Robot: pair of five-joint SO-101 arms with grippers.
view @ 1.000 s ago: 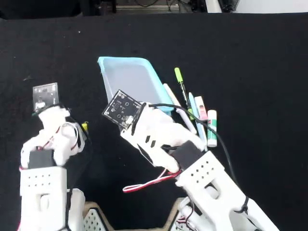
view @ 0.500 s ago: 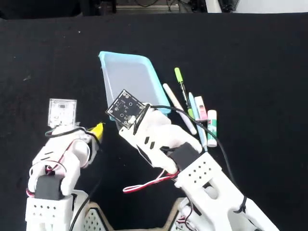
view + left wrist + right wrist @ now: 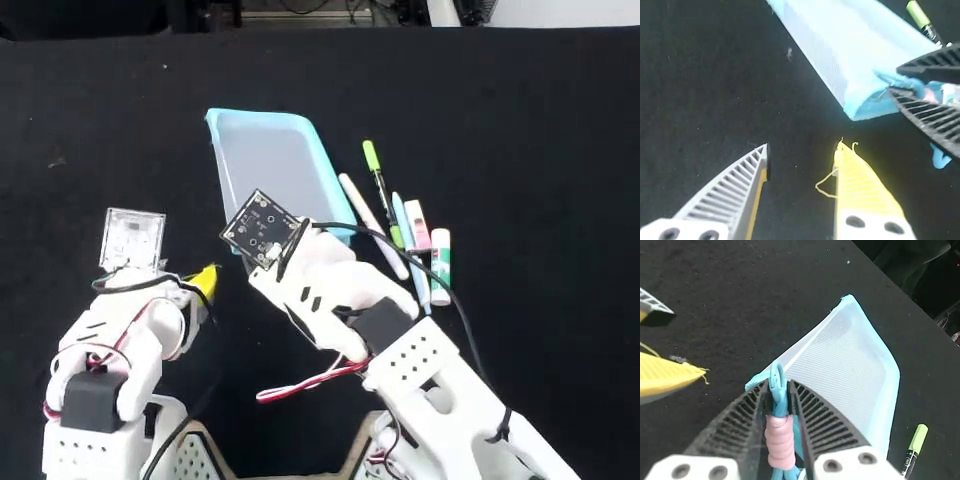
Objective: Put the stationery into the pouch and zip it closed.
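Observation:
The light blue mesh pouch (image 3: 268,160) is on the black table with its near end held up, also in the left wrist view (image 3: 855,47) and the right wrist view (image 3: 840,360). My right gripper (image 3: 779,386) is shut on the zip pull (image 3: 777,390), a blue loop with a pink cord, at the pouch's near corner. My left gripper (image 3: 802,147) is open just short of that corner, with nothing between its fingers; its yellow finger (image 3: 205,279) points at the pouch. Right of the pouch lie a green highlighter (image 3: 374,168), a white pen (image 3: 368,222), a blue pen (image 3: 410,248) and a glue stick (image 3: 440,262).
The right arm (image 3: 335,285) lies across the table's middle, between the pouch and the near edge. A small pink piece (image 3: 417,224) lies among the pens. Bare black table stretches to the left and behind the pouch.
The left arm has swung right and toward the pouch's near corner, its yellow finger now pointing at it. The pouch shifted slightly. The right arm barely moved.

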